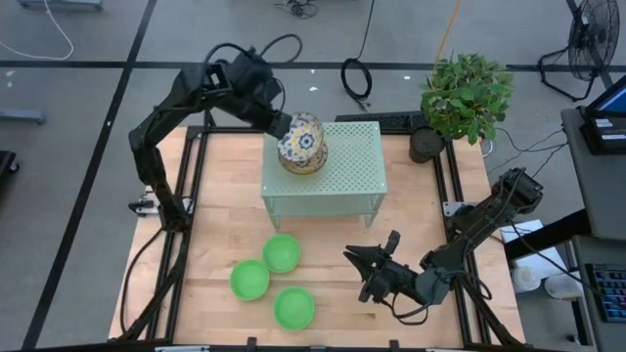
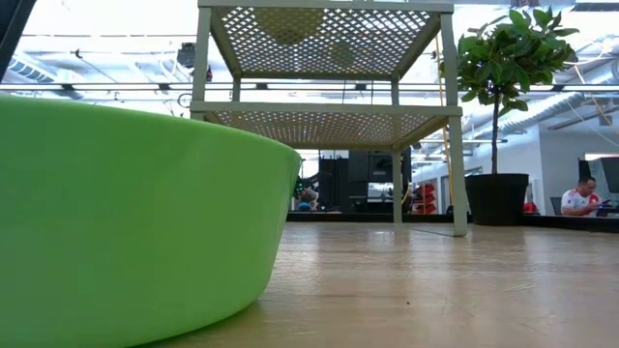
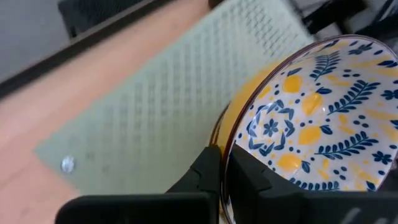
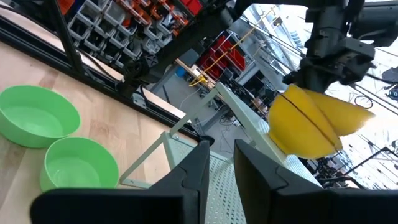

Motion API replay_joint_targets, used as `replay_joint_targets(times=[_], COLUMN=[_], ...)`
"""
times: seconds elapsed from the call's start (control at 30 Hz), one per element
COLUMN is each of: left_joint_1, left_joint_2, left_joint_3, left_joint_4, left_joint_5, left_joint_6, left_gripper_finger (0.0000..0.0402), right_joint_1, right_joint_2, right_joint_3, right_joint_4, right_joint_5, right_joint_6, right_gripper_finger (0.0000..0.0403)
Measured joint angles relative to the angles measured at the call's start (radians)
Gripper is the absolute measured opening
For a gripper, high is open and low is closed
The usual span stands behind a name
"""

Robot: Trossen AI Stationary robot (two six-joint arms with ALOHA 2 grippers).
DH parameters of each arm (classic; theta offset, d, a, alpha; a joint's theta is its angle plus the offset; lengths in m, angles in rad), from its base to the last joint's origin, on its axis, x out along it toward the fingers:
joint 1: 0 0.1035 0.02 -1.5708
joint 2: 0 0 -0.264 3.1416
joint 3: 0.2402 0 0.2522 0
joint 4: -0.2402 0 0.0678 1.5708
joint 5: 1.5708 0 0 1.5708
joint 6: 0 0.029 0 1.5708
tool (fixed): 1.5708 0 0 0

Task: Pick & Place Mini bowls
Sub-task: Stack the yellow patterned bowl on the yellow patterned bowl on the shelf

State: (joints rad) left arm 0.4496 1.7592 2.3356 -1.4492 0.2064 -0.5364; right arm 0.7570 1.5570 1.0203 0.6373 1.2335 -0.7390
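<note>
- One yellow-bottomed floral bowl hangs tilted over another that rests on the upper-left part of the pale green perforated stand [image 1: 347, 171], at upper centre of the high view.
- Left gripper [image 3: 225, 177] is pinched tight on the rim of one floral bowl, one finger inside and one outside.
- My worry: a rim pinch on a tilted bowl could slip, and the bowl could drop onto the second one on the stand.
- Letting go while it is tilted could leave a bowl rolling off the stand's edge.
- Left arm reaches in from the upper left, elbow high, wrist angled down over the stand.
- Three green bowls [image 1: 273, 279] sit clustered on the desk [image 1: 225, 196] at lower centre, untouched.
- Right gripper [image 1: 370, 271] waits raised at lower right, fingers slightly apart and holding nothing, pointing toward the green bowls.
</note>
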Motion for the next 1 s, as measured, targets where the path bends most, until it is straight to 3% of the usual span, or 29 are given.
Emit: replay_joint_targets(times=[0.3, 0.6, 1.0], left_joint_1=[-0.029, -0.046, -0.045], left_joint_2=[0.000, 0.000, 0.000], left_joint_3=[0.000, 0.000, 0.000], left_joint_4=[-0.092, -0.090, 0.060], left_joint_5=[0.019, 0.056, 0.053], left_joint_6=[-0.016, -0.004, 0.038], left_gripper_finger=[0.0010, 0.0044, 0.0048], right_joint_1=[0.000, 0.000, 0.000], right_joint_2=[0.000, 0.000, 0.000], right_joint_3=[0.000, 0.000, 0.000], right_joint_4=[-0.001, -0.001, -0.002], right_joint_5=[0.000, 0.000, 0.000], right_joint_6=[0.001, 0.001, 0.002], right_gripper_finger=[0.0059, 0.0059, 0.0059])
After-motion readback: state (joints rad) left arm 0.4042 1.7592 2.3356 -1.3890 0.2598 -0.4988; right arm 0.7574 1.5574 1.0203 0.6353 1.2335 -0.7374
